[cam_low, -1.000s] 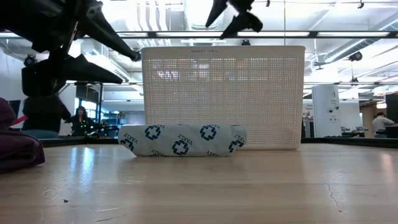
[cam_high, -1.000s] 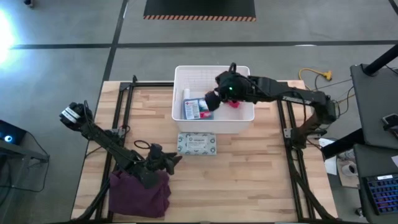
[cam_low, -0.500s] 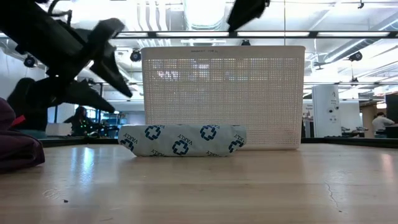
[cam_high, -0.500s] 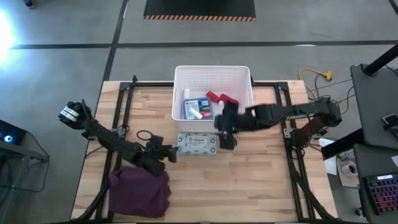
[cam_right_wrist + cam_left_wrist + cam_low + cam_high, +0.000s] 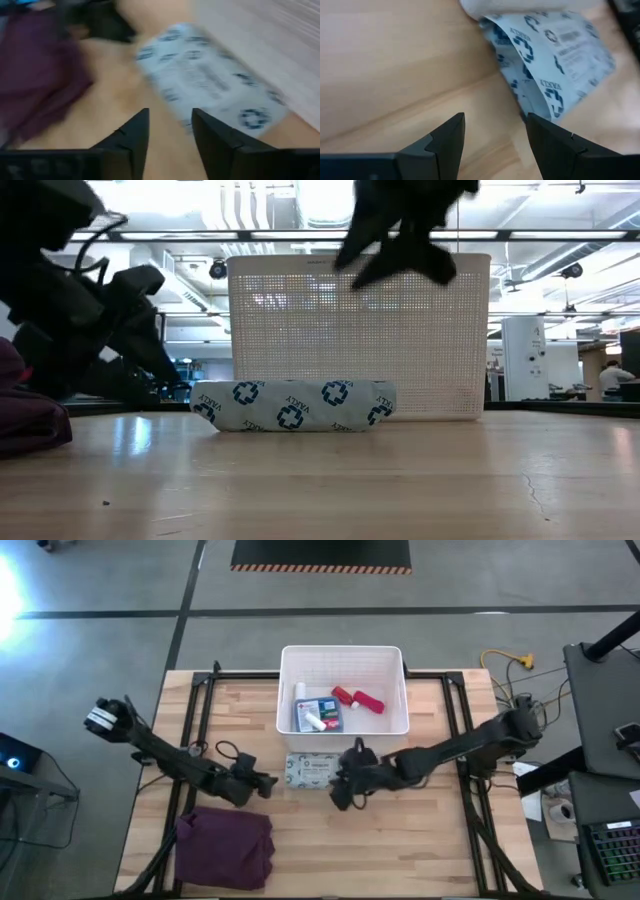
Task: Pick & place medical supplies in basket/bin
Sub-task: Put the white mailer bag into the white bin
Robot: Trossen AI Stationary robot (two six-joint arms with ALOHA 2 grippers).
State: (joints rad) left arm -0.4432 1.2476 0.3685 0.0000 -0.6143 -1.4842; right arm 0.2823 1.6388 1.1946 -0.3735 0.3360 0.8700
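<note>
Grey-green flat packet [image 5: 313, 771] lies on the wooden desk [image 5: 420, 840] just near of the white basket [image 5: 343, 659], flanked by the left gripper [image 5: 262, 781] and right gripper [image 5: 340, 790], both fingers apart, apparently readying a pickup.

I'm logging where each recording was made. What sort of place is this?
Probably a robotics lab in an open industrial hall: a wooden worktable on a grey concrete floor, exposed ceiling pipes overhead, and a keyboard at a side desk.
</note>
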